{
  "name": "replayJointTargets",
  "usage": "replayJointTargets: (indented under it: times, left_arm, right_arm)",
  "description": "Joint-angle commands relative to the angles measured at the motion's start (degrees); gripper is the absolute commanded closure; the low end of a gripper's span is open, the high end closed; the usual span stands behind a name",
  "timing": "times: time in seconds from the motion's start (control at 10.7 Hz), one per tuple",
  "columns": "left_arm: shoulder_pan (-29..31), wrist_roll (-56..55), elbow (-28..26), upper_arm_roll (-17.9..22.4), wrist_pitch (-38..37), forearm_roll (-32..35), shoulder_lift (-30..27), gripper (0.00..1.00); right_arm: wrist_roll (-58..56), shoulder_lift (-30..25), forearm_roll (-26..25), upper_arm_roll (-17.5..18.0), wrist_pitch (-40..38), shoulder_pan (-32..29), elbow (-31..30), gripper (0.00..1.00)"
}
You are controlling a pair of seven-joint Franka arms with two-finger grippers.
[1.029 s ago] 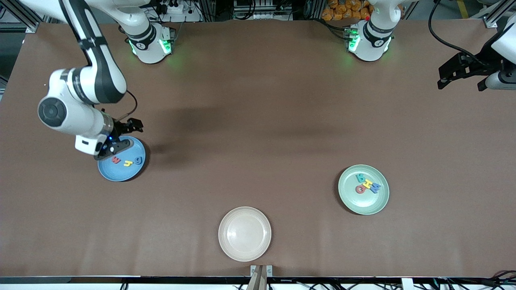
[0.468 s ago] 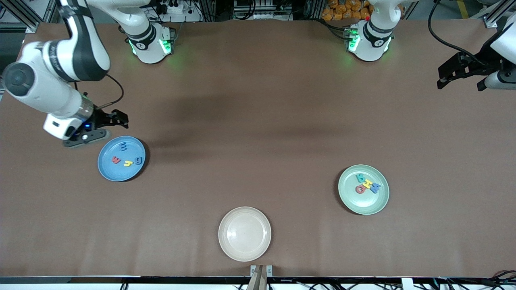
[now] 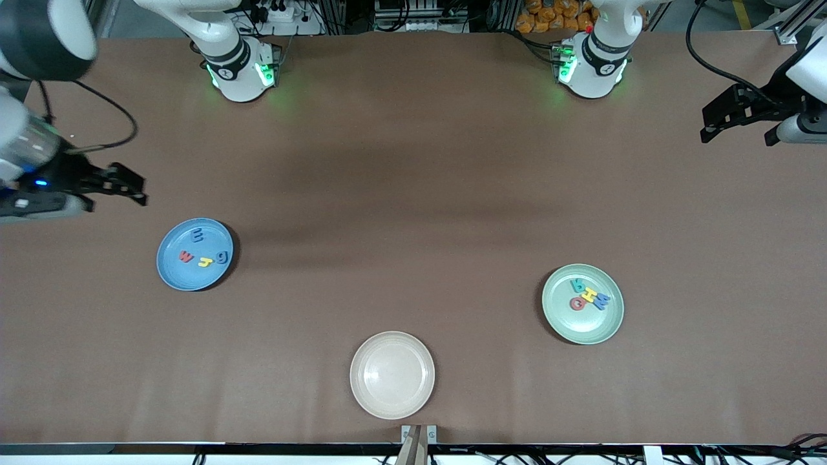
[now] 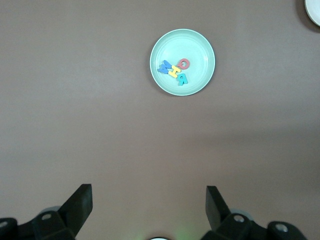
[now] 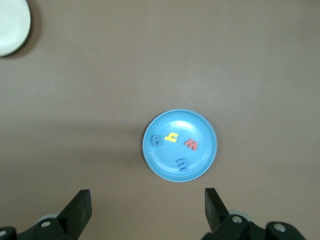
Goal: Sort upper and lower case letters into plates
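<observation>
Plates number three on the brown table (image 3: 413, 161): a sky blue plate (image 3: 169, 271) toward the right arm's end, a mint green plate (image 3: 562, 320) toward the left arm's end, and a cream plate (image 3: 392, 374) between them, nearer the front camera than either. Four foam letters lie in the blue plate: a blue m (image 3: 198, 236), a red w (image 3: 186, 257), a yellow one (image 3: 205, 261) I cannot read, and a blue g (image 3: 222, 257). Four more sit bunched in the green plate: a teal letter (image 3: 577, 285), a red o (image 3: 575, 303), a yellow letter (image 3: 590, 296) and a blue one (image 3: 602, 300), touching one another. The right gripper (image 3: 123, 184) hangs over bare table, apart from the blue plate, fingers spread wide and empty. The left gripper (image 3: 743, 123) waits high over bare table, well apart from the green plate, likewise spread wide and empty.
</observation>
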Motion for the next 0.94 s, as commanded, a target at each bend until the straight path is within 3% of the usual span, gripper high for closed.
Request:
replayJointTargets:
  times: [0.0,0.28,0.84]
  left_arm:
    - [-0.05,1.25,-0.61,0.73,0.04,-1.20,-1.13,0.00]
    - [-0.04,1.16,-0.44,0.73,-0.05,-0.76,-0.69,0.00]
    - [0.13,0.98,0.79,0.99,-0.05,-0.59,-0.43,0.00]
  right_arm:
    - [0.77,0.42,-0.02,-0.28,-4.57,-0.64,5.93,0.00]
    - [0.77,0.85,-1.08,-0.28,-12.85,-0.73,12.89,0.00]
    - [0.60,0.85,-2.49,-0.02,-14.01,-0.55,13.78,0.00]
